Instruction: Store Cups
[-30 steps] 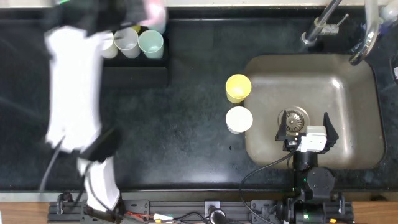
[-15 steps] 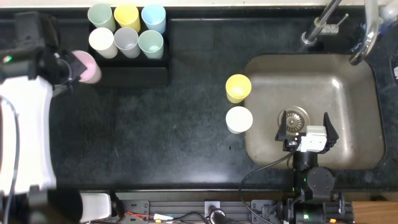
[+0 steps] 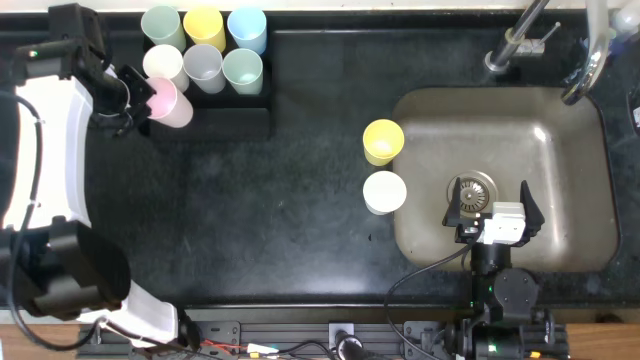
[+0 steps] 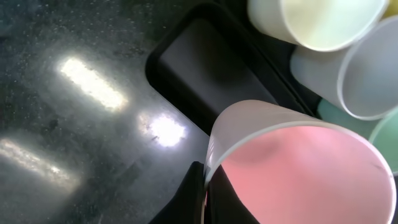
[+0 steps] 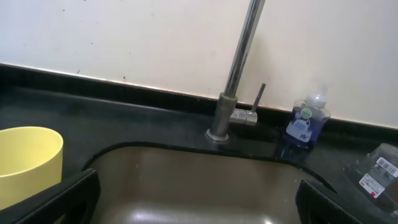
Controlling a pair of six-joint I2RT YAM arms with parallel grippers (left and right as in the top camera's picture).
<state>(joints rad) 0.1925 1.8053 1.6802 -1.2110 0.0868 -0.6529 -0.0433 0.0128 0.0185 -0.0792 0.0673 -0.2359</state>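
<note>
My left gripper (image 3: 128, 92) is shut on the rim of a pink cup (image 3: 171, 102), which it holds tilted on its side at the left end of a black tray (image 3: 235, 122). In the left wrist view the pink cup (image 4: 292, 168) hangs over the tray's bare compartment (image 4: 205, 68), with one finger (image 4: 198, 194) on its rim. Several cups stand upright in the tray's far part, among them a white one (image 3: 163, 65) and a grey one (image 3: 204, 66). A yellow cup (image 3: 383, 140) and a white cup (image 3: 384, 192) stand on the counter beside the sink. My right gripper (image 3: 490, 205) rests open over the sink.
The steel sink (image 3: 560, 120) takes up the right side, with a faucet (image 5: 239, 68) and a soap bottle (image 5: 306, 121) behind it. The yellow cup (image 5: 28, 162) is near my right gripper (image 5: 199, 214). Dark countertop (image 3: 280, 220) lies between tray and sink.
The left arm swung out from over the tray to its left, then carried the pink cup right to the tray's left end. The right arm has not moved.
</note>
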